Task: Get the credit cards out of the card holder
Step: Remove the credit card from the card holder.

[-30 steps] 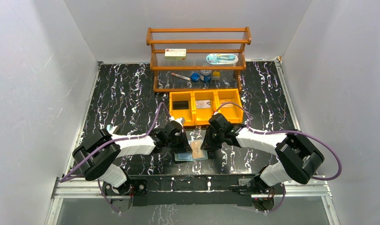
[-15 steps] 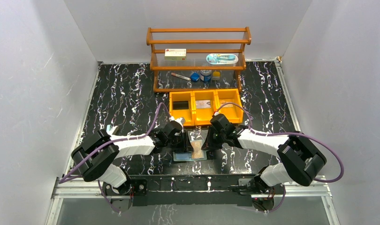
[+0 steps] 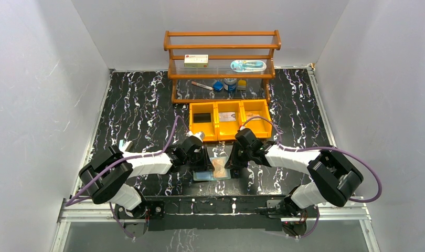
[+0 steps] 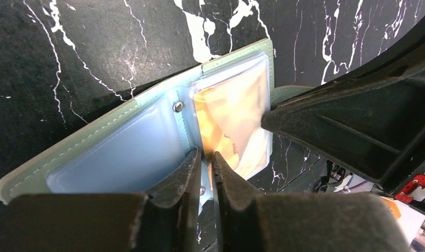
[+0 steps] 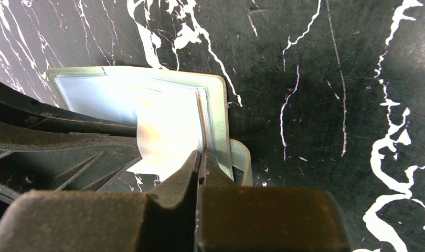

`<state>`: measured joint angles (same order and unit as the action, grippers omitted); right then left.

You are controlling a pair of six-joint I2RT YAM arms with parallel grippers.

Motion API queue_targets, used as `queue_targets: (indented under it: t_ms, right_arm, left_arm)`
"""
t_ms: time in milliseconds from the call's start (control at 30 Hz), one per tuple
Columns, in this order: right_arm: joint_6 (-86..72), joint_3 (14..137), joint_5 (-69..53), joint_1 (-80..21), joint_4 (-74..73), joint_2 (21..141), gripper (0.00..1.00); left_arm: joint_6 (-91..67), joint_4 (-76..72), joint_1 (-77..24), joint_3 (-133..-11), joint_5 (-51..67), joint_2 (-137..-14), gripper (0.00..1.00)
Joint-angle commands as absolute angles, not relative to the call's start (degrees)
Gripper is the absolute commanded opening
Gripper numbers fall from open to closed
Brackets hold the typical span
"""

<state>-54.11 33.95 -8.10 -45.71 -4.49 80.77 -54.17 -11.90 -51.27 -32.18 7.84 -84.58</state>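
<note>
Currently: wallet open flat on table, near front edge. Orange card in its right pocket. Left gripper nearly closed over centre seam, can't tell if pinching. Right gripper closed, tips at card edge.

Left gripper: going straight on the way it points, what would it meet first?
The left gripper would meet the open card holder, at the seam beside the pocket holding the orange-tan card; depth unclear, maybe touching already.

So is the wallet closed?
No, the wallet lies spread open, its pale inside facing up.
</note>
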Motion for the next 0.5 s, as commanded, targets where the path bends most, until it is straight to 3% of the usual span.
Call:
queue_targets:
  t_ms: [0,100,200,333,467]
  right_arm:
    - [-56.0,32.5,-9.7,-46.3,-1.9,81.5,0.11]
    - [-56.3,32.3,-9.1,-46.3,-1.8,80.6,0.21]
    - [-56.1,32.6,-8.2,-46.3,-2.6,79.2,0.28]
    - [-54.9,33.6,-10.6,-46.3,-1.0,77.1,0.21]
    - [-53.6,35.4,-11.7,-46.3,-1.2,75.1,0.21]
  left_arm:
    - [-54.0,-9.2,-51.7,-30.9,6.5,-86.0,0.08]
    - [-52.4,-6.7,-51.7,-32.5,5.7,-86.1,0.00]
    - [-50.7,-3.5,-51.7,-33.6,4.3,-85.4,0.00]
    - [-49.6,-1.8,-51.6,-33.5,3.0,-83.4,0.00]
    - [-49.0,-1.9,-51.7,-33.2,3.2,-82.1,0.00]
